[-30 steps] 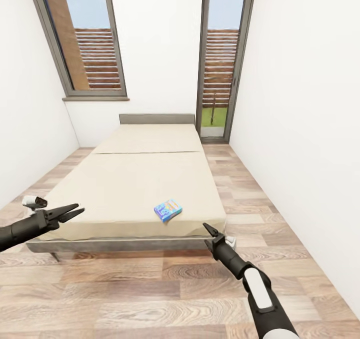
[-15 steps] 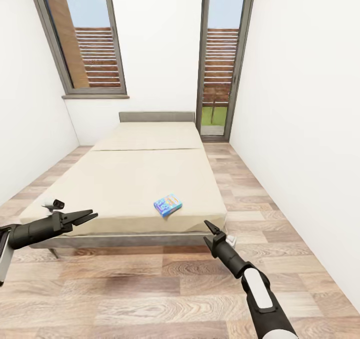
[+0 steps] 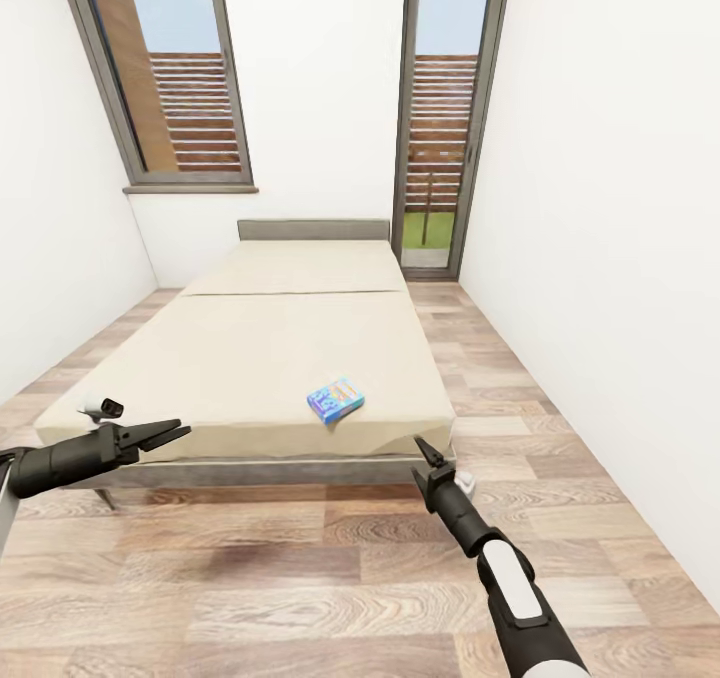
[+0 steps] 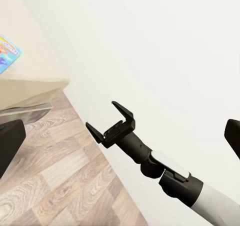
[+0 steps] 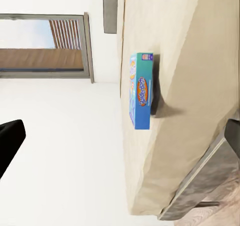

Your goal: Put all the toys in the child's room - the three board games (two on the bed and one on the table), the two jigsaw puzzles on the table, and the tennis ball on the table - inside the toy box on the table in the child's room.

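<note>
Whole scene has shifted up in the head view since earlier, so camera moved; blue board game (image 3: 335, 399) lies flat near its foot edge, skewed; right gripper (image 3: 425, 455) nearer, jaws spread in left wrist view; left gripper (image 3: 165, 431) wide open, empty.

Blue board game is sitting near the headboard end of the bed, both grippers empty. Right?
Not quite. The blue board game lies near the foot end of the bed, far from the headboard, as the head view shows. Left gripper and right gripper are indeed empty.
</note>
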Tool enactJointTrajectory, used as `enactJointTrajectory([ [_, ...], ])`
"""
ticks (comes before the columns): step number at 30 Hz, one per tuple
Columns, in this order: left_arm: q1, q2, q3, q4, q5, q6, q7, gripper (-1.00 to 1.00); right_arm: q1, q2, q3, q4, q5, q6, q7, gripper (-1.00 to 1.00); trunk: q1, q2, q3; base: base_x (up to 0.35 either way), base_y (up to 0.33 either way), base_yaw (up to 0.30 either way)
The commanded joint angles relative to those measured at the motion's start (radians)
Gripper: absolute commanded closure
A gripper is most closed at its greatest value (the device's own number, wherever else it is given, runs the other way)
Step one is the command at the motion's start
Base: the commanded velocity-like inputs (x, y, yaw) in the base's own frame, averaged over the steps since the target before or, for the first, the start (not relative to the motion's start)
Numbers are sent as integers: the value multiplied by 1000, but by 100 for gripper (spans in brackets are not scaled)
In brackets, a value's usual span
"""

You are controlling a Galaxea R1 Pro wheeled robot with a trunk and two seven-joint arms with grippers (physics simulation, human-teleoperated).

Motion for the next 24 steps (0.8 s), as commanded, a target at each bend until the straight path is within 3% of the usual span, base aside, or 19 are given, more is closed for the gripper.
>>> enactJointTrajectory([
  [1, 0, 1, -1, 0, -1, 11, -4, -100, -1, 1, 1, 4, -7, 3, 0, -100, 0, 0, -1, 0, 0, 0],
  [11, 0, 2, -2, 1, -2, 11, -4, -100, -1, 1, 35, 29, -20, -52, -1, -100, 0, 0, -1, 0, 22, 0],
  [16, 0, 3, -1, 1, -2, 11, -4, -100, -3, 1, 41, 52, -86, -66, -1, -100, 0, 0, -1, 0, 194, 0],
  [19, 0, 4, 0, 1, -2, 11, -4, -100, -15, 1, 46, 89, -103, -83, -2, -100, 0, 0, -1, 0, 78, 0],
  [24, 0, 3, 0, 1, -2, 11, -4, -100, -114, 1, 48, 186, -115, -143, -3, -100, 0, 0, -1, 0, 123, 0],
])
